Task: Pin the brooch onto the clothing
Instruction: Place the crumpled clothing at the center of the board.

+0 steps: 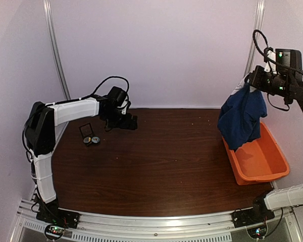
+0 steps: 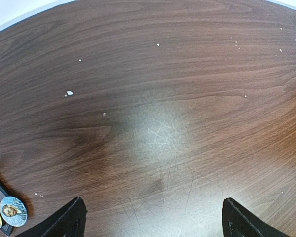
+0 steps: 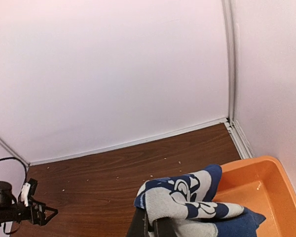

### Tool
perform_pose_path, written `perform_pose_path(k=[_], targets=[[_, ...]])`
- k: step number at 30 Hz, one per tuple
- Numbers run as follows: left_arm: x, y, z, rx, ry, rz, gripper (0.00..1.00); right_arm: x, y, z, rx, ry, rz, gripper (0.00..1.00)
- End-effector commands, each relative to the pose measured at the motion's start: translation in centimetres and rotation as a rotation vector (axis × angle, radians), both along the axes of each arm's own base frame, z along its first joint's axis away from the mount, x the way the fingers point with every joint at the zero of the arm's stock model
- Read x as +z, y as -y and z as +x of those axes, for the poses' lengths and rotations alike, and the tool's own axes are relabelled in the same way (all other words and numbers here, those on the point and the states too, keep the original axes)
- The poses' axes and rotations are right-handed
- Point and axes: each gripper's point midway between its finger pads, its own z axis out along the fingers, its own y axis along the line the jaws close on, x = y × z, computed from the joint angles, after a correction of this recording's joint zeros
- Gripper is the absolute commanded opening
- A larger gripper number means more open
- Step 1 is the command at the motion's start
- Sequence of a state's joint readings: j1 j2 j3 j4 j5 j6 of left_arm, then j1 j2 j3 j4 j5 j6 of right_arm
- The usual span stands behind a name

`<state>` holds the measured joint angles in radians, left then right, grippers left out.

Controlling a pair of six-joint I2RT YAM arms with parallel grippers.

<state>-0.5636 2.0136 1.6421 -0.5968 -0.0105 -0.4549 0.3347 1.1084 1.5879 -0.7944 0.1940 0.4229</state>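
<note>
left gripper (image 2: 152, 219) fingers spread wide above desk (image 2: 177, 98) | right gripper (image 1: 251, 81) pinching T-shirt (image 1: 241, 118); fingertips buried in cloth | brooch (image 2: 13, 211) near desk's left edge

On table (image 1: 161, 161) left, brooch (image 2: 13, 211) beside box (image 1: 86, 130), right, shirt (image 1: 241, 118) above tub (image 1: 265, 164)

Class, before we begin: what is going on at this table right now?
Two robot arms are set up to pin a brooch on a shirt. The right arm has its jaws shut on the navy shirt, which hangs bunched in the air by the orange tub. The left arm hovers over the bare table with its jaws wide open and empty. The brooch lies nearby on the table beside a small black box, untouched. Nothing is pinned yet.
</note>
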Motion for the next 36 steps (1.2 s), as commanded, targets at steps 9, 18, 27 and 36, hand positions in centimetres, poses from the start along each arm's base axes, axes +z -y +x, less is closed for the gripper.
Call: perform_pose_path(k=[9,18,27,36], targets=[[4.9,0.5,0.3,-0.032,0.145,-0.112,0.98,6.5,-14.9,-2.1,0.49,0.168,-0.081,0.0],[7.4,0.9,0.0,-0.062,0.215,-0.17,0.98,5.5,-20.3,-2.5,0.636,0.17,-0.093,0.0],[8.1,1.4,-0.3,-0.085,0.225,-0.196,0.98,0.1,-21.0,-0.6,0.572,0.072,-0.161,0.0],[8.0,1.5,-0.4,-0.09,0.223,-0.203,0.98,-8.9,-19.7,0.5,0.475,-0.091,-0.245,0.0]])
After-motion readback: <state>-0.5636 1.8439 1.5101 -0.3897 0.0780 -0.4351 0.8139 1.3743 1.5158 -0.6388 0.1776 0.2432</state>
